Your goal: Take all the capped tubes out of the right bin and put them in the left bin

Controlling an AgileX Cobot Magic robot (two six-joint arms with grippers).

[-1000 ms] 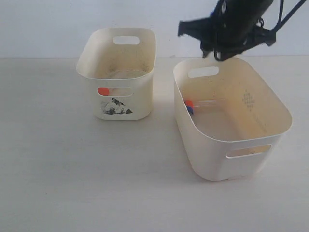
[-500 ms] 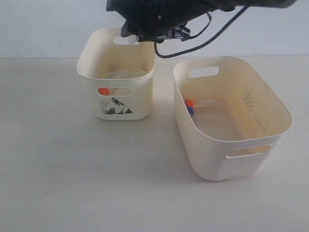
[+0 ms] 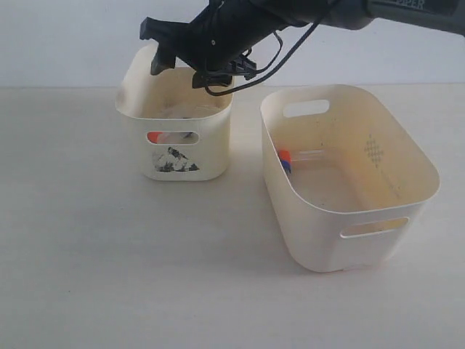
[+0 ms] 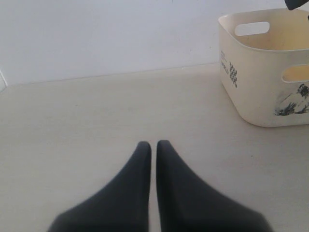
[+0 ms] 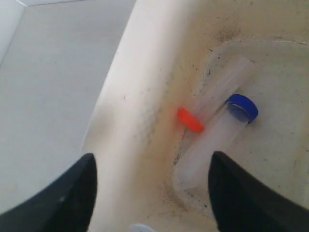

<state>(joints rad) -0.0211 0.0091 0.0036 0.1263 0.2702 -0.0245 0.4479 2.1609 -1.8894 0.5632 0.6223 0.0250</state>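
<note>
Cream plastic marks both containers. The left bin (image 3: 211, 145) stands in the upper left of the exterior view and the right bin (image 3: 407, 156) at centre right, apart from each other on the table (image 3: 109, 254).

The right gripper (image 3: 180, 71) reaches across from the upper right and hovers over the left bin's rim. In the right wrist view its fingers (image 5: 72, 193) are spread wide with nothing between them, so it carries no load. On the bin floor below lie two delivered tubes, close together: an orange-capped tube (image 5: 189, 120) and a blue-capped tube (image 5: 242, 107). A pale rounded shape (image 5: 137, 227) at the very edge of that view may be another tube, but too little of it shows to say.

In the right bin, two waiting tubes rest against the left wall as the exterior view shows it, an orange cap (image 3: 284, 155) just above a blue cap (image 3: 285, 166). I see no others on the floor of that bin.

The left gripper (image 4: 149, 144) has its fingers pressed together on nothing, well above bare table, well short of the left bin.

I judge the task roughly half done: at least two tubes are across and two are left to fetch. The next step would be a return to the right bin.
</note>
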